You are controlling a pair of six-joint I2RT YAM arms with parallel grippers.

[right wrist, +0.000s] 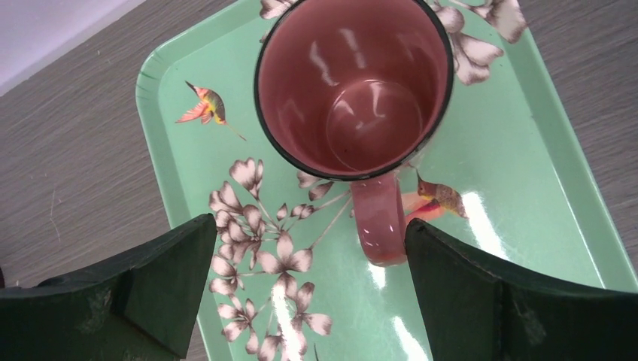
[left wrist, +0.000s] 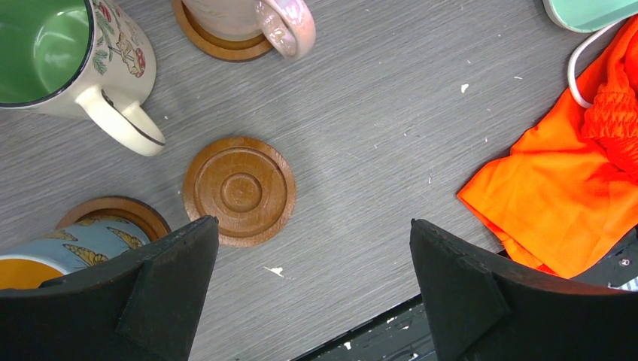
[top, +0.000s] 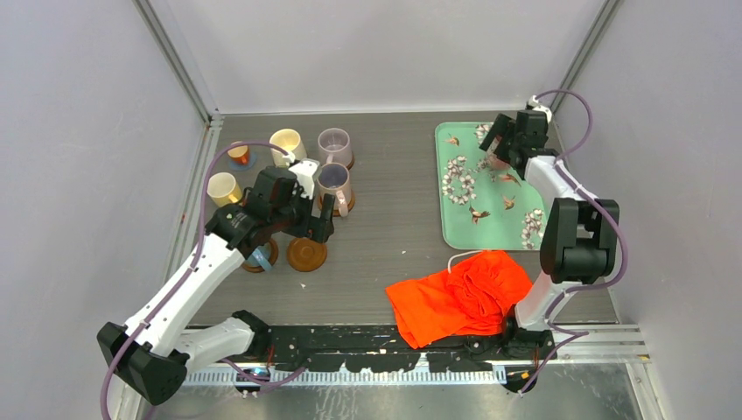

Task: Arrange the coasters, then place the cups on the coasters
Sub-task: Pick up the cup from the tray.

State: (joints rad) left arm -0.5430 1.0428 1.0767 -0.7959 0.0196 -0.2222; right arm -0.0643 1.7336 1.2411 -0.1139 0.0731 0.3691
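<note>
The left gripper (left wrist: 314, 226) has its two black fingers (left wrist: 158, 293) spread wide, with nothing between them. They fill the lower corners of the left wrist view, and only grey table (left wrist: 361, 113) shows in the gap. Just above the left-hand finger, centre-left in that frame, a bare coaster (left wrist: 239, 189) of grooved brown wood lies flat. At the lower left a blue mug (left wrist: 75, 241) with an orange inside stands on a second coaster (left wrist: 113, 209), partly hidden by the finger. A green-lined mug (left wrist: 45, 53) sits at the upper left, its handle angled toward the bare coaster. At the top edge a lilac mug (left wrist: 282, 22) rests on a third coaster (left wrist: 218, 47). An orange cloth (left wrist: 572, 188) fills the right side.

The right gripper (right wrist: 312, 219) is equally wide apart and empty, and hovers over the teal tray (right wrist: 542, 195). The pink-maroon mug (right wrist: 353, 83) stands upright on the tray in the upper middle of the right wrist view. Its handle points down toward the gap, and neither finger touches it.

In the top view, two cream mugs (top: 288, 144) and another lilac mug (top: 335, 147) stand at the upper left. A tiny orange cup (top: 238, 156) is beside them, apparently on a small blue coaster (top: 248, 163).
</note>
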